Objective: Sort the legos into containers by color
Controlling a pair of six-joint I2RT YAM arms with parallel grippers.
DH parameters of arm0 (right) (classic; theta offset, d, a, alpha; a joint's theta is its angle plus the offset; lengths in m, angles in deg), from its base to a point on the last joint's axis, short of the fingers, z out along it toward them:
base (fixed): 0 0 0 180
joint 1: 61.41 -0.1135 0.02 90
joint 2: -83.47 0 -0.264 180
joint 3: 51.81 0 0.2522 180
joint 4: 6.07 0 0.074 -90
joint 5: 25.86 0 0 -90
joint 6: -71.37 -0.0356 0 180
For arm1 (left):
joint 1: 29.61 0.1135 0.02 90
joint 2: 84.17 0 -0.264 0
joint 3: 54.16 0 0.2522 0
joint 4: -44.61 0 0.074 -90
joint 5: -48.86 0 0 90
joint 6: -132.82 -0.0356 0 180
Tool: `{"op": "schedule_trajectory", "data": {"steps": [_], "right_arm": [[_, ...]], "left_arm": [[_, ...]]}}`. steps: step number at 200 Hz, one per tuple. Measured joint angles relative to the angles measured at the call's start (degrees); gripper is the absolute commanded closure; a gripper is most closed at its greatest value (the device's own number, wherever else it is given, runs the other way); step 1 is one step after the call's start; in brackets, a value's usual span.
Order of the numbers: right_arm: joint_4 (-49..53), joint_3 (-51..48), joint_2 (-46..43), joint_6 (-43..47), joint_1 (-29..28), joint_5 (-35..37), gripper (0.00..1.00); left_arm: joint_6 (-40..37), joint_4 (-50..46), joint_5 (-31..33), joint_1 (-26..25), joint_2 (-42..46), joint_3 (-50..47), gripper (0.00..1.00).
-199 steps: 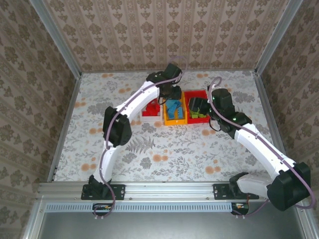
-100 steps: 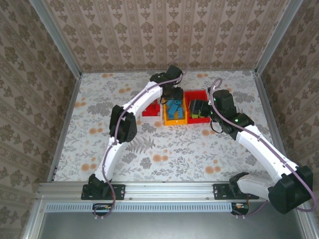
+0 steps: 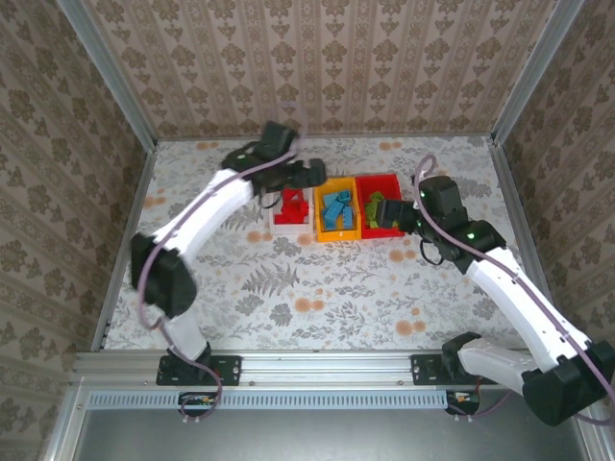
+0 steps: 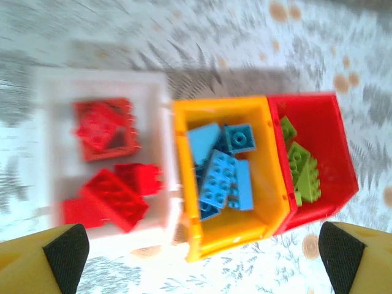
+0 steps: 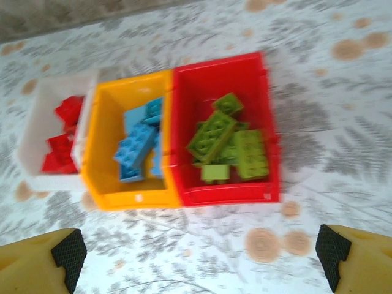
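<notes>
Three containers stand side by side. The white bin [image 3: 288, 230] [image 4: 104, 79] [image 5: 30, 141] holds red legos [image 4: 104, 125] [image 5: 61, 135]. Blue legos [image 4: 223, 174] [image 5: 138, 150] lie in the yellow bin [image 3: 336, 235] [image 4: 220, 104] [image 5: 128, 199]. The red bin [image 3: 380, 180] [image 4: 312, 104] [image 5: 226, 193] holds light green legos [image 4: 300, 168] [image 5: 229, 144]. My left gripper [image 3: 309, 175] [image 4: 203, 251] hangs open above the bins' back side, with nothing between its fingers. On the red bin's right side my right gripper [image 3: 389, 219] [image 5: 201, 252] is also open and holds nothing.
The flower-patterned tabletop [image 3: 317, 288] spreads out on all sides of the bins. Papered walls in metal frames close it in on the left, back and right. A metal rail [image 3: 317, 367] carrying both arm bases runs along the near edge.
My left arm has swung its elbow out to the left and its gripper has drawn back from over the yellow bin. The right gripper has backed off from the red bin.
</notes>
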Motion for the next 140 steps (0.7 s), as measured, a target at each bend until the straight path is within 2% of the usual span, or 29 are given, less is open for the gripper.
{"op": "schedule_trajectory", "data": {"steps": [20, 54, 81, 105, 140], "right_arm": [[-0.24, -2.19, -4.31, 0.39, 0.79, 9.35, 0.0], [-10.99, -18.6, -12.17, 5.64, 3.52, 19.91, 0.0], [-17.94, -27.76, -9.27, 8.35, 7.67, 22.45, 0.0], [-30.6, -35.17, -4.9, 12.07, 9.55, 22.43, 0.0], [-46.95, -38.21, 6.91, 16.15, 12.09, 19.28, 0.0]], "left_arm": [[0.87, 1.18, 4.85, 4.42, 10.95, -10.4, 0.0], [1.03, -0.13, 24.72, 5.31, 25.03, -26.95, 0.0], [-9.6, 6.64, 34.32, 6.95, 33.68, -43.95, 0.0], [-18.05, 14.53, 37.18, 9.46, 35.93, -55.63, 0.0], [-24.33, 28.63, 34.71, 17.07, 33.16, -66.12, 0.0]]}}
